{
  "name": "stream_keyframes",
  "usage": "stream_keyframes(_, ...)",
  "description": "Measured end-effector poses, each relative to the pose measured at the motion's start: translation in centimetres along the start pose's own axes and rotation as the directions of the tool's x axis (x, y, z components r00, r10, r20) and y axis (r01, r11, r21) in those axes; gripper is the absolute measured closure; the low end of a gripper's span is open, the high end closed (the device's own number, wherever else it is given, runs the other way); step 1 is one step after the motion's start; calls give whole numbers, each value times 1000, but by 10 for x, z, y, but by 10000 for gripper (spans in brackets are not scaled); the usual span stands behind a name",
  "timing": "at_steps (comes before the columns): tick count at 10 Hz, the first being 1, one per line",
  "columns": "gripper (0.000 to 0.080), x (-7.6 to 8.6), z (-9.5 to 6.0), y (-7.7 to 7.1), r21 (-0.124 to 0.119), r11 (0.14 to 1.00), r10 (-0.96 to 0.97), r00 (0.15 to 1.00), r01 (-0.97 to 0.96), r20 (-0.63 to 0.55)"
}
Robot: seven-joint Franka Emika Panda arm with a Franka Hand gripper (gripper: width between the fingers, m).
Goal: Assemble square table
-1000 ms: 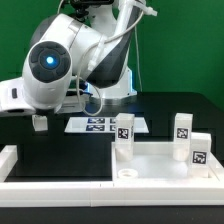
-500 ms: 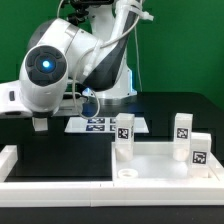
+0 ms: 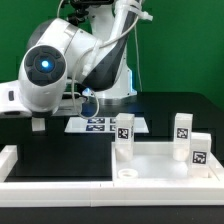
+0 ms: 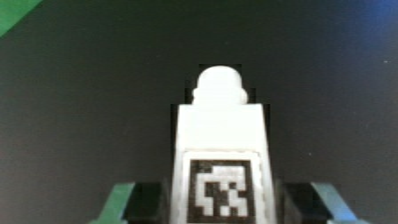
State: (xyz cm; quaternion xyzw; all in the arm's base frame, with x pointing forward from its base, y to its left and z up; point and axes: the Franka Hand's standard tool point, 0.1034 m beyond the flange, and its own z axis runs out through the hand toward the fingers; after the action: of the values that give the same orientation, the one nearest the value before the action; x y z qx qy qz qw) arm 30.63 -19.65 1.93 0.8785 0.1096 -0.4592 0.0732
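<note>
Nearest, along the lower edge of the exterior view, a long low white border rail is seen running across the frame. Just behind it, at the lower right, the square table top lies flat on the black table, with three tagged white legs standing upright on it: one at its rear-left corner, one at the rear and one at the right edge. Farther back, at mid-frame, the marker board lies flat on the black surface. At the left edge, the gripper is shown lowered toward the black surface beneath the large white arm.

In the wrist view, a fourth leg is framed between the two fingers, its tag facing the camera and its rounded peg pointing away. The fingers are seen close at either side of the leg; they already press on it.
</note>
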Motion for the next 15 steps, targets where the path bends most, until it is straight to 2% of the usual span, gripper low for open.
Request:
stream_keyframes(2, 515, 0, -2, 0, -1, 1000, -1, 1000, 1, -1)
stream_keyframes(3, 515, -4, -18, -3, -6, 1000, -13, 1000, 13, 4)
stream_keyframes(4, 515, -14, -46, -9, 10, 1000, -27, 1000, 27, 7)
stream_keyframes(5, 514, -23, -78, -12, 11, 999, -32, 999, 32, -11)
stream_keyframes(6, 513, -30, -96, -14, 7, 999, -37, 999, 37, -38)
stream_keyframes(7, 513, -35, -100, -12, 2, 999, -42, 998, 42, -46)
stream_keyframes(8, 512, -31, -100, -10, -5, 999, -42, 996, 41, -76)
stream_keyframes(10, 512, -25, -104, -7, -22, 998, -55, 979, 51, -194)
stream_keyframes(11, 512, -27, -110, -10, -19, 998, -56, 971, 53, -234)
stream_keyframes(13, 512, -27, -177, -25, -53, 996, -87, 925, 72, -370)
stream_keyframes(14, 512, -27, -211, -22, -75, 995, -91, 895, 64, -436)
stream_keyframes(15, 512, -26, -233, -17, -88, 995, -93, 851, 55, -518)
